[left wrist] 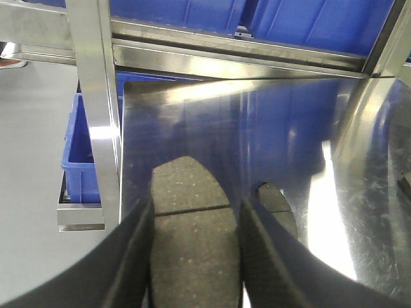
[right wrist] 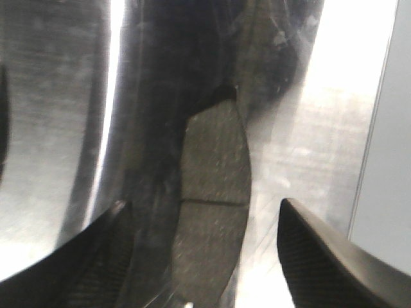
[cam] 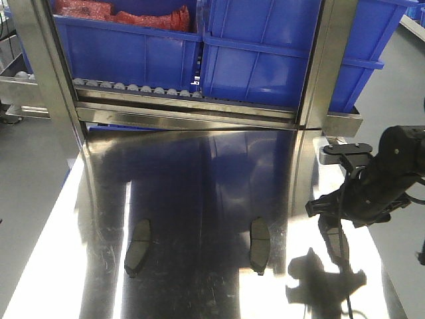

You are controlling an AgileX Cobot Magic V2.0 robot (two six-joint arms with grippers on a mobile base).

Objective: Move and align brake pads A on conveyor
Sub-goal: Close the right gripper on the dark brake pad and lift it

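My left gripper point(left wrist: 196, 206) is clamped narrow on one brake pad point(left wrist: 189, 183), with both fingers against its edges. The right gripper point(right wrist: 204, 204) is spread wide around a second pad point(right wrist: 215, 160), which lies flat on the steel table point(cam: 199, 173) near its right edge and touches neither finger. Two more lie on the table, a left pad point(cam: 138, 247) and a centre pad point(cam: 259, 246) — well apart, bare steel around both.

The left gripper point(left wrist: 196, 212) pinches a pad point(left wrist: 188, 183) between its fingers; a second pad point(left wrist: 277, 204) lies just right on the table point(left wrist: 192, 122).
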